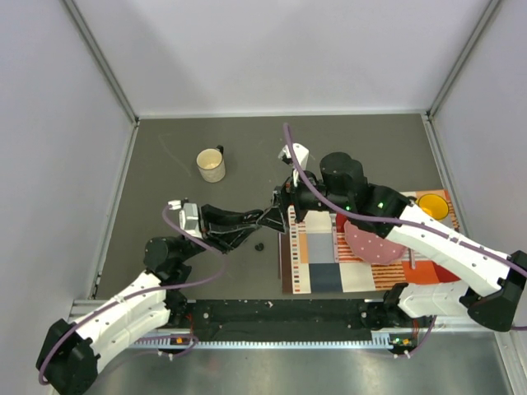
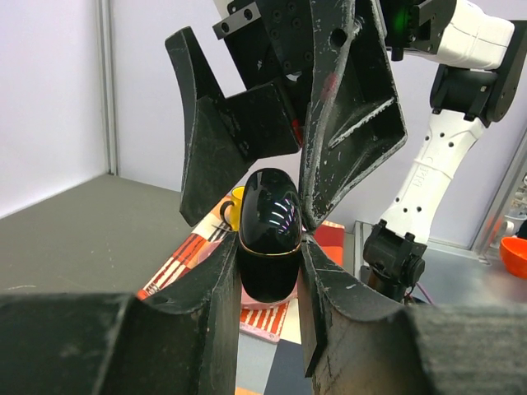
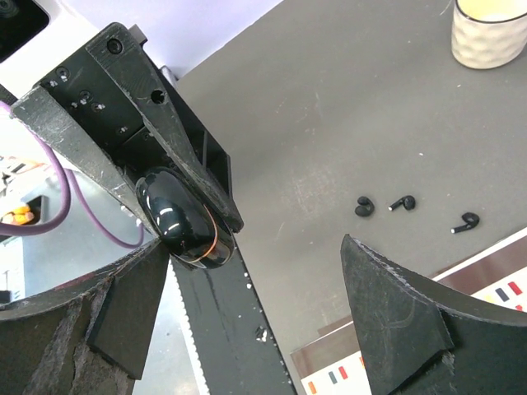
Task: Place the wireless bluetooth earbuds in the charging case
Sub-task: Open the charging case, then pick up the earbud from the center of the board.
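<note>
Pinching the glossy, likely slippery charging case by its sides, the left gripper holds it aloft; the right gripper is spread beside it. Tiny earbuds lie on the table.

The top external view looks steeply down from above and behind the robot, taking in the whole grey tabletop from far off. The left wrist view sits right behind the left gripper, raised and nearly level, facing the right arm. The right wrist view looks down past the right gripper at the tabletop, close in. Both wrist views share the charging case; the top and right wrist views share the cream mug.
</note>
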